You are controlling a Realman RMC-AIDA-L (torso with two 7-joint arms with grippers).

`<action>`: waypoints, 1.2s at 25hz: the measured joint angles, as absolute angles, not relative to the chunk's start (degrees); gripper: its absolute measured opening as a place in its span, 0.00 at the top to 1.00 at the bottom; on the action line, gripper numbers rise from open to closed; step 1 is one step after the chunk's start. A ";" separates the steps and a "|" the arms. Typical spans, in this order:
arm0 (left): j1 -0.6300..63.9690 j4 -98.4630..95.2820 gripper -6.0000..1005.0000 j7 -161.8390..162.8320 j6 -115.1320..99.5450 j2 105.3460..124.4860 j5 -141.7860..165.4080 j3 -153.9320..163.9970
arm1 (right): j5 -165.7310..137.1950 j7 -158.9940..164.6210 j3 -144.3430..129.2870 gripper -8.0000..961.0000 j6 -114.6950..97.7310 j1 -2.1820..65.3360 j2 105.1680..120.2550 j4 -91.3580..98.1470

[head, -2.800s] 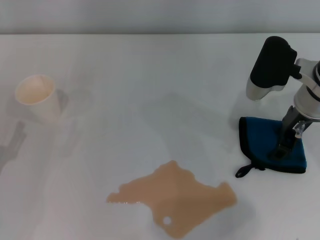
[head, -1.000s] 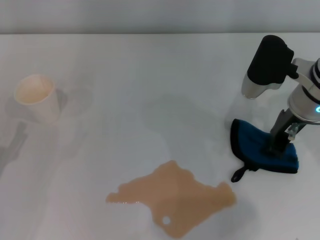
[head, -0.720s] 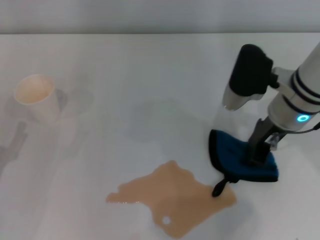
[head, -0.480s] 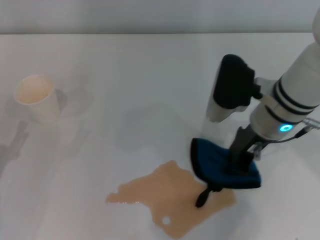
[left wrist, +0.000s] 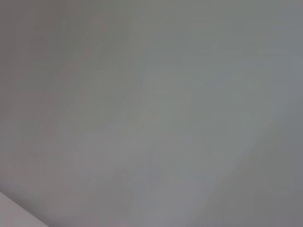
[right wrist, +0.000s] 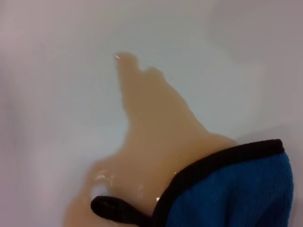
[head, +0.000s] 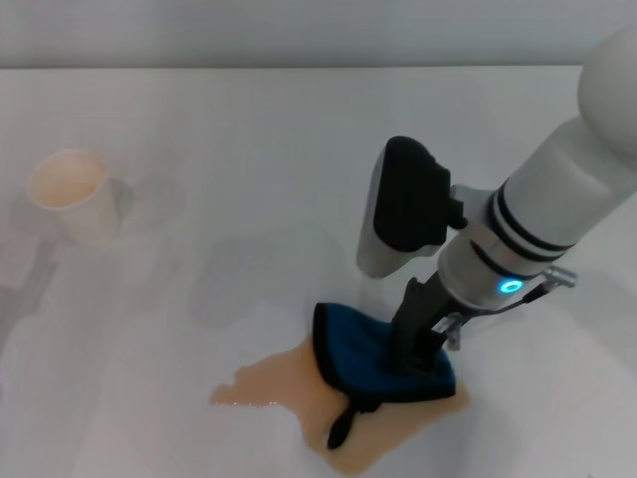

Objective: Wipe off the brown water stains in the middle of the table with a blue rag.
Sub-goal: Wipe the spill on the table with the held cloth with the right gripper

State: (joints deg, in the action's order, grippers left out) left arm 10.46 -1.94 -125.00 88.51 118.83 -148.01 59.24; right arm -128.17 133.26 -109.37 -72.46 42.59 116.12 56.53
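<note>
The right gripper (head: 410,351), at the end of a thick white arm with black bands and a small lit blue ring, is down on the small folded blue rag with black trim (head: 373,360), its dark fingers pressed into the cloth near the rag's right-hand part in the head view. The fingers appear to be closed on a pinch of the fabric, though their tips are sunk in the cloth and partly hidden. The blue rag lies flat on the large plain white tabletop (head: 249,149), toward the near edge and a little right of centre, and covers the right part of the flat, ragged light tan-brown water stains (head: 269,386); the puddle spreads out past the rag to the left and along its near side. The rag's short black loop (head: 341,428) trails from its near corner and lies on the brown liquid, which the right wrist view shows as well: black-trimmed blue cloth (right wrist: 236,189) over the wet patch (right wrist: 151,127). A pale paper cup (head: 70,194) stands well apart, far to the left. The left gripper is out of sight; its wrist view shows only a blank grey surface.
</note>
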 joint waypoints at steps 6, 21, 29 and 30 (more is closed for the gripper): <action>10.46 -1.94 0.13 -124.92 88.50 118.82 -148.01 59.24 | -123.35 133.16 -113.36 0.86 -68.37 42.63 116.18 56.50; 10.62 -1.97 0.13 -124.54 88.50 118.83 -148.01 59.24 | -114.17 132.93 -122.18 0.87 -61.18 43.42 116.21 56.62; 10.63 -2.02 0.13 -124.54 88.50 118.75 -148.01 59.24 | -111.37 132.86 -122.32 0.87 -59.88 43.23 116.23 59.49; 10.63 -2.02 0.13 -124.54 88.50 118.74 -148.01 59.24 | -111.12 132.84 -122.29 0.87 -59.85 43.33 116.22 59.86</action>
State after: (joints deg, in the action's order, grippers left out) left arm 10.63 -2.02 -124.54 88.50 118.74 -148.01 59.24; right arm -111.12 132.84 -122.29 -59.85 43.33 116.22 59.86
